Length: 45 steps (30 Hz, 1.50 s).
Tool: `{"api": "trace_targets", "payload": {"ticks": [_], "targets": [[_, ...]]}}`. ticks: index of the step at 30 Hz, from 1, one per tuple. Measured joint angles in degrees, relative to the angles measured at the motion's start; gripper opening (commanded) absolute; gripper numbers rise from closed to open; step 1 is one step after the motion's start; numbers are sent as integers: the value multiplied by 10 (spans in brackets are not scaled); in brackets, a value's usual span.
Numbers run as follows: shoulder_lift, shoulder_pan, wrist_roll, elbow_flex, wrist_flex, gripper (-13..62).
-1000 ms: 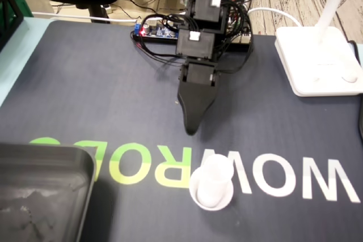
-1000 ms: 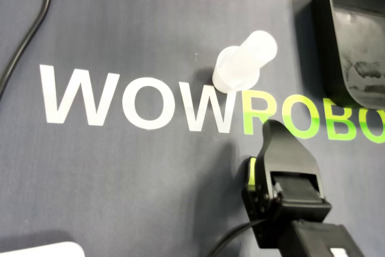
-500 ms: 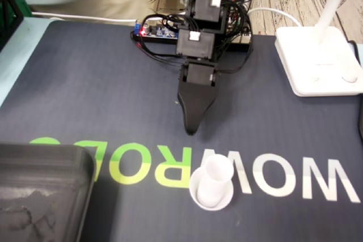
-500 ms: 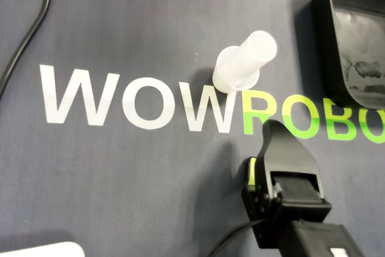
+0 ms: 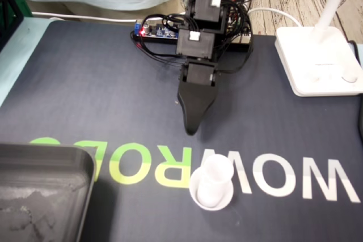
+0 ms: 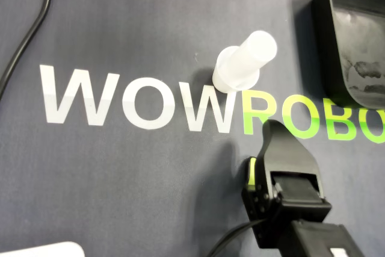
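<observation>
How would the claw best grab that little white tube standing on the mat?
Grip the white tube around its narrow upright stem, above the wider round base, which looks too broad and flat to pinch. Come from the gripper side, probably lowering with one jaw on each side. The stem is round, so any side suits.

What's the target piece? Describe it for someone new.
Find the dark mat printed WOWROBO. Where white letters turn green stands a small white tube on a round flange. It is the only pale upright piece on the letters; the neighbouring tray is black.
</observation>
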Motion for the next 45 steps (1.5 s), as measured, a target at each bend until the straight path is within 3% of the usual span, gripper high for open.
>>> {"api": "trace_targets", "payload": {"ticks": [45], "targets": [[0,-14,-22,-53,-7,329]]}}
